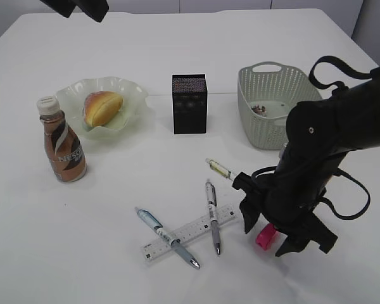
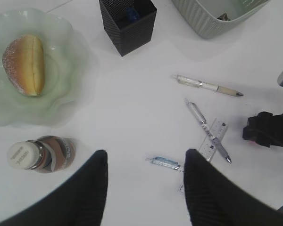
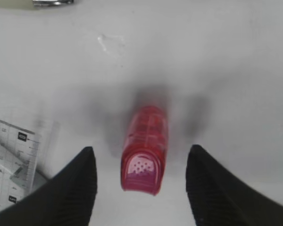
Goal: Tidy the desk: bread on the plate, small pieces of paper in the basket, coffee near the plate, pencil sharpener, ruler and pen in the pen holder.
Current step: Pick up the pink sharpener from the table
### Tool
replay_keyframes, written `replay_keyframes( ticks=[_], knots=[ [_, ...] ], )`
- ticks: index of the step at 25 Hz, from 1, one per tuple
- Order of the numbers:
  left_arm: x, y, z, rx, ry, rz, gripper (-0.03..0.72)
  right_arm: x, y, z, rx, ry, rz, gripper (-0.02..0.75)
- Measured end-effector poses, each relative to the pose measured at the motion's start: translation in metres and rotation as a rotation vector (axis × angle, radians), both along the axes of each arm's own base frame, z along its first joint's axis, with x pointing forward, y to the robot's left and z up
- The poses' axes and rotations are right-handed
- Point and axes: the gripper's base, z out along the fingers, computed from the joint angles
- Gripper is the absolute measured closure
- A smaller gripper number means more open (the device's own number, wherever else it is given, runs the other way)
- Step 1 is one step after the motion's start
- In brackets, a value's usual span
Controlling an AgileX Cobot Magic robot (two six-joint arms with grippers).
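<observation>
Right wrist view puts the pink pencil sharpener (image 3: pixel 144 148) directly between the two dark fingers of the right end effector (image 3: pixel 141 188), lying flat on the white surface (image 3: pixel 226 56) with a gap on either side, so the jaws stand released around it and nothing is grasped yet. Its long axis runs near to far in that view, almost square to the line across the fingers, with the broader dotted end toward the camera and the rounded end pointing away; closing would pinch its narrow width. In the exterior view the sharpener (image 1: pixel 265 237) sits at the near right, just right of the clear ruler (image 1: pixel 190 232) and the pens crossing it. The right arm is plainly the nearer one; the left end effector (image 2: pixel 145 188) hangs high over the near left, also released and empty. The black mesh pen holder (image 1: pixel 189 103) stands far and to the left of the sharpener, well apart, so a lift and carry that way would follow.
</observation>
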Motion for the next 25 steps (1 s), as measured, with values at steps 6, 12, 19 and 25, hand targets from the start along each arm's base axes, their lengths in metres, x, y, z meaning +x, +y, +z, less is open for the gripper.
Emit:
replay_keyframes(
  ticks=[6, 12, 19, 25],
  knots=[
    [0.000, 0.000, 0.000, 0.000, 0.000, 0.000, 0.308, 0.000, 0.000, 0.000, 0.000, 0.000, 0.000, 0.468],
    [0.000, 0.000, 0.000, 0.000, 0.000, 0.000, 0.308, 0.000, 0.000, 0.000, -0.002, -0.002, 0.010, 0.565],
    [0.000, 0.000, 0.000, 0.000, 0.000, 0.000, 0.308, 0.002, 0.001, 0.004, -0.014, 0.000, 0.140, 0.570],
    [0.000, 0.000, 0.000, 0.000, 0.000, 0.000, 0.308, 0.013, 0.003, 0.024, -0.081, 0.013, 0.412, 0.570]
  ],
)
